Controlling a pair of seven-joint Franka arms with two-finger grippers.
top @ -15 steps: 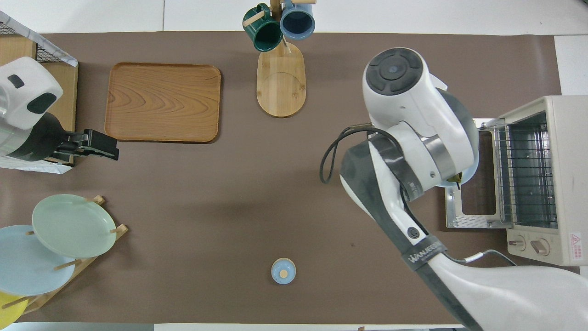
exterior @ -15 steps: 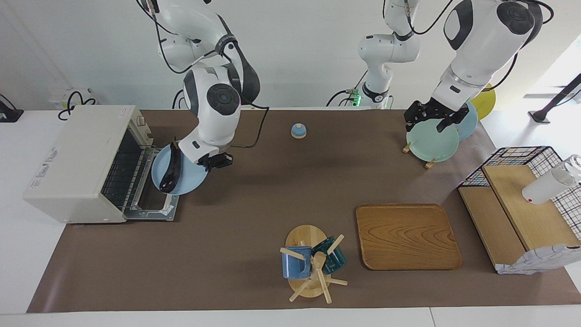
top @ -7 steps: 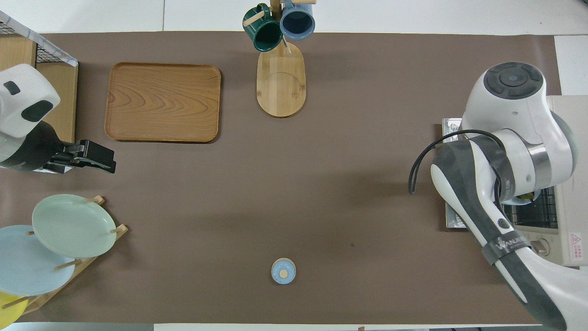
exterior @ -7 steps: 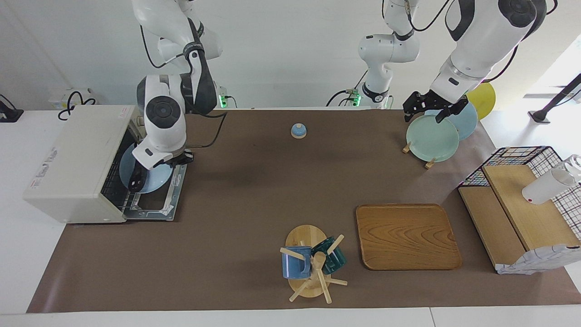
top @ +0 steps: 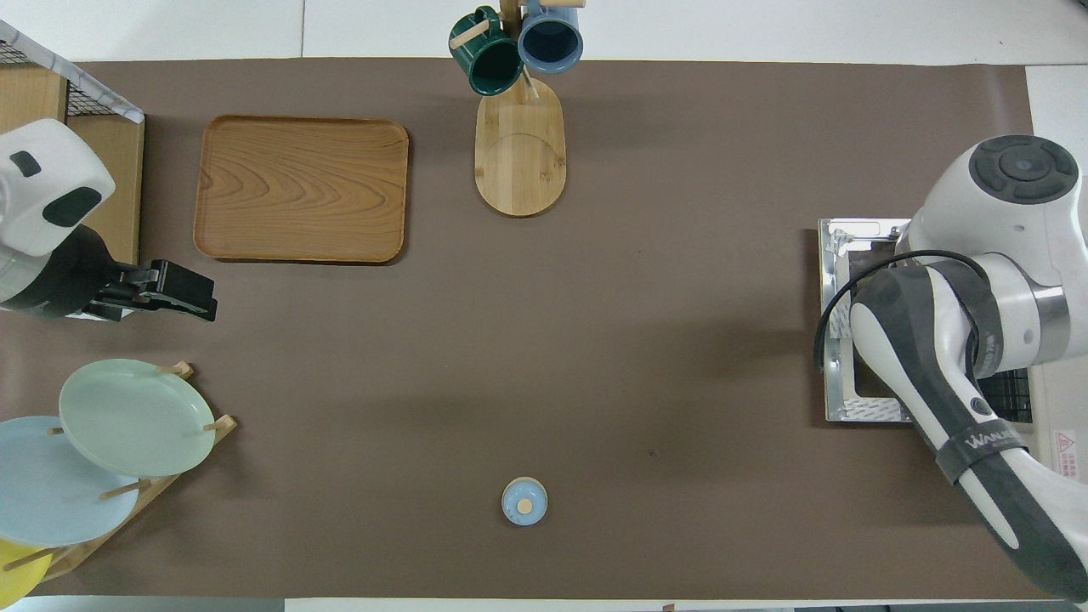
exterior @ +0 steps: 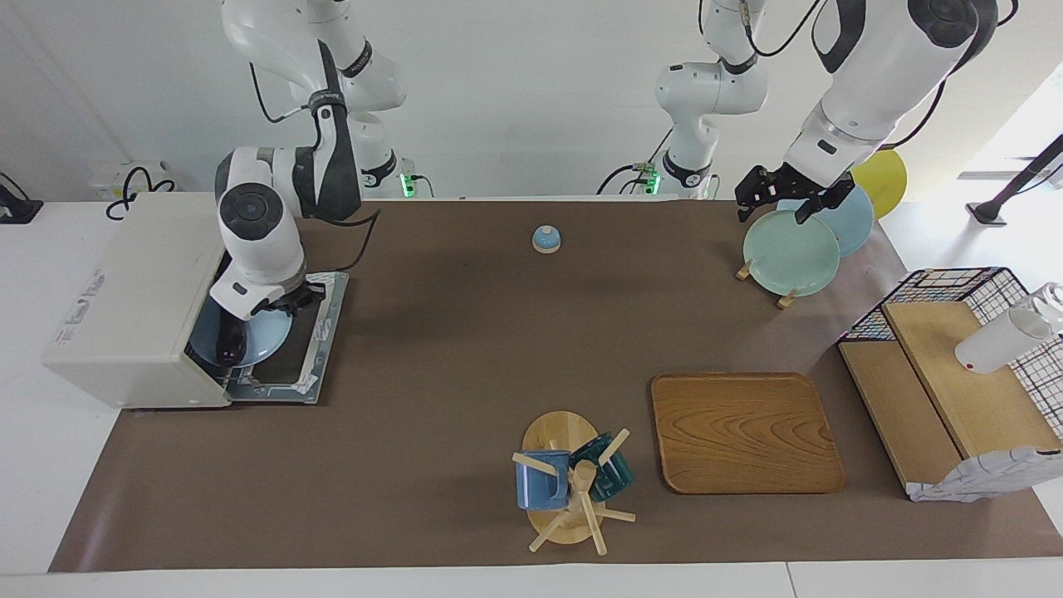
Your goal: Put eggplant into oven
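The right gripper [exterior: 286, 301], fingers pinched on the rim of a blue plate [exterior: 253, 339], holds it in the oven [exterior: 137, 307] mouth; the eggplant [exterior: 227, 345] lies on the plate's oven-side edge, long axis across the opening. The left gripper [exterior: 785, 199], fingers wide, waits over the plate rack [exterior: 781, 299].

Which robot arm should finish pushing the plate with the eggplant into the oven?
The right hand: it grips the blue plate carrying the eggplant at the oven mouth. The left hand waits, open, over the plate rack.
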